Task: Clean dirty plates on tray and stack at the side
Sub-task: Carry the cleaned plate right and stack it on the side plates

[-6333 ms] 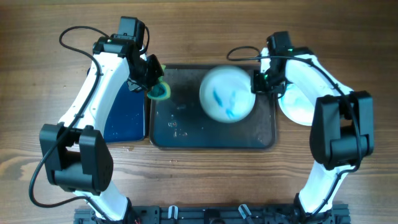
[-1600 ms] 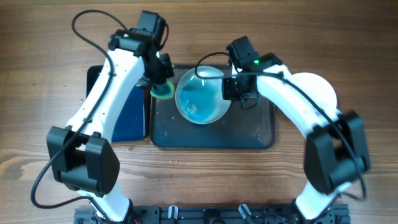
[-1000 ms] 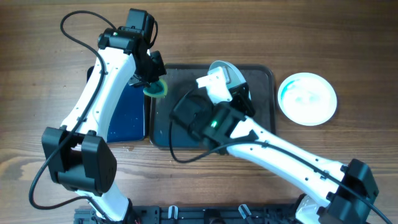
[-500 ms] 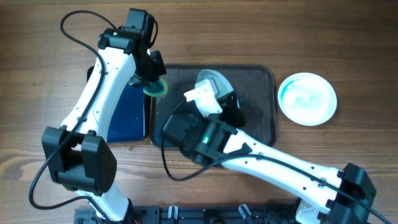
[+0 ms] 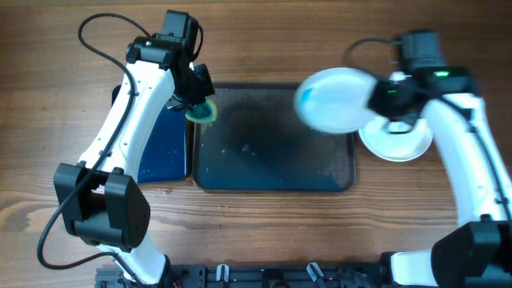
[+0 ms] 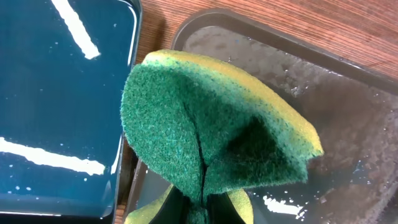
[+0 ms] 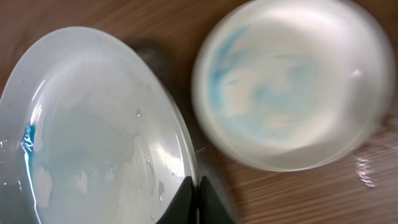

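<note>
My right gripper (image 5: 374, 98) is shut on the rim of a white plate (image 5: 334, 100) with a pale blue film, held in the air over the right end of the dark tray (image 5: 272, 172). In the right wrist view the held plate (image 7: 93, 130) fills the left, my fingertips (image 7: 198, 194) pinching its edge. Another white plate with blue smears (image 5: 398, 138) lies on the wood right of the tray; it also shows in the right wrist view (image 7: 292, 87). My left gripper (image 5: 196, 106) is shut on a green and yellow sponge (image 6: 211, 130) over the tray's top left corner (image 6: 205, 18).
A deeper black tray of blue liquid (image 5: 160, 152) sits left of the dark tray, seen also in the left wrist view (image 6: 56, 93). The dark tray's surface is wet. Bare wooden table surrounds both trays.
The right arm has swung from over the tray's middle to the right, carrying the plate toward the plate on the wood. The left arm and sponge have stayed in place.
</note>
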`<state>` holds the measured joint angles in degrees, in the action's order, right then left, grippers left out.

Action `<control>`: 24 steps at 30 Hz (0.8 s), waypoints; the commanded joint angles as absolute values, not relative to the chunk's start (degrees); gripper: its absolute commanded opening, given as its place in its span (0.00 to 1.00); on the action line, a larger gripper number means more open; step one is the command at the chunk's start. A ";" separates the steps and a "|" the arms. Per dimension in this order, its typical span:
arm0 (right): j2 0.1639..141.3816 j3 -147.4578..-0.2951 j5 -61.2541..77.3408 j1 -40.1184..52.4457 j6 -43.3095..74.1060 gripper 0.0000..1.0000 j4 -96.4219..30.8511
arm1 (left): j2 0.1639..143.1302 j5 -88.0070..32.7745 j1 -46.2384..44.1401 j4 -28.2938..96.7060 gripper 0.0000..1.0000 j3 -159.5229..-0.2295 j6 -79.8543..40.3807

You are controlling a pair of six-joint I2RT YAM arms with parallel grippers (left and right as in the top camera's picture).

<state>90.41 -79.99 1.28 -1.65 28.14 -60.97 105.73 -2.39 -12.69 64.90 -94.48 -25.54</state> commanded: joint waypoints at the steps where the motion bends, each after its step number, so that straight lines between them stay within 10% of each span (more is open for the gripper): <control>1: 88.77 -79.05 2.15 -13.56 25.67 0.04 -60.01 | 105.12 -3.64 -12.62 64.29 0.04 -94.83 -24.40; 16: 88.99 -59.61 -13.47 -19.20 28.86 0.04 -40.14 | 105.12 -4.29 -12.62 63.94 0.04 -94.83 -24.38; 18: 88.99 -59.61 -7.31 -19.20 24.95 0.40 -39.70 | 105.12 -4.29 -12.62 64.07 0.04 -94.83 -24.40; 24: 88.86 -64.58 11.49 -17.30 15.99 0.54 -46.22 | 105.12 -4.21 -11.66 66.13 0.04 -94.83 -22.50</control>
<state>89.89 -60.40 2.81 -19.05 20.10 -43.42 105.73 -3.36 -12.67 64.58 -94.48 -25.32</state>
